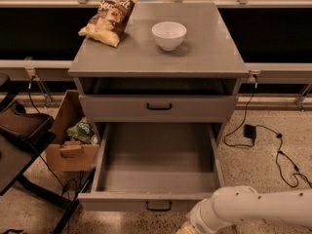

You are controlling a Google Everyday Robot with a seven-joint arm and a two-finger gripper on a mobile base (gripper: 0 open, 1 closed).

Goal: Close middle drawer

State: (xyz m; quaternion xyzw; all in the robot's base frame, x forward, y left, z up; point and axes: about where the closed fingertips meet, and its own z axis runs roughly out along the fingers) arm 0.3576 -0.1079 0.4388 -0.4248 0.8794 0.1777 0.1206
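Note:
The middle drawer point(158, 204) is pulled far out of the grey cabinet point(214, 57). It is empty, and its flat grey front with a small black handle faces me near the bottom of the view. The like drawer above it point(159, 107) stands out only a little. The lowest drawer is hidden under the open one. My white arm point(253, 208) comes in from the bottom right. My gripper point(184, 229) is at the bottom edge, just below and right of the drawer's handle, and is mostly cut off.
A chip bag point(109, 18) and a white bowl point(168, 34) sit on the cabinet top. A cardboard box point(70, 145) with a green packet stands on the floor to the left, beside black furniture point(22, 130). Cables and a black adapter point(250, 130) lie on the floor to the right.

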